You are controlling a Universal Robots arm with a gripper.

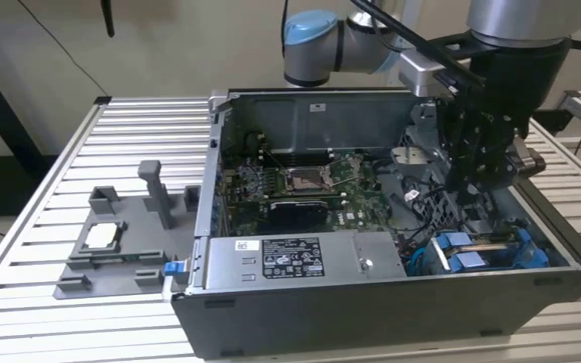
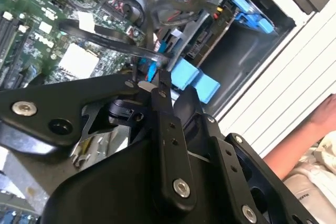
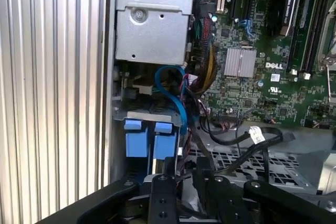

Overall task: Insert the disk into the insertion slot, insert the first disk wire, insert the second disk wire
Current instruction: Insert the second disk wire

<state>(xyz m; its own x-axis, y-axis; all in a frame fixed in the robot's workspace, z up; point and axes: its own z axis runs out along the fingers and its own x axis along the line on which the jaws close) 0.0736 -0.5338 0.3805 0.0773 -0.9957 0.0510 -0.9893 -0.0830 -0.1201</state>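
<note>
The disk's bright blue carrier (image 1: pixel 487 253) lies in the insertion slot (image 3: pixel 149 118), a grey metal bay in the case corner at the exterior view's right. Its two blue tabs (image 3: pixel 149 140) show just past my gripper (image 3: pixel 181 174), and they also appear in the second wrist view (image 2: pixel 194 80). My gripper (image 1: pixel 472 185) hangs inside the open case, beside the bay. A thin blue cable (image 3: pixel 176 95) and black wires (image 3: pixel 247 142) with a white tag run close to the gripper (image 2: pixel 170 85).
A grey labelled power-supply box (image 1: pixel 301 257) sits beside the bay. The green motherboard (image 1: pixel 301 181) fills the case floor. A grey fixture (image 1: pixel 109 242) stands on the slatted table at the exterior view's left. A person's hand (image 2: pixel 317 121) is outside the case wall.
</note>
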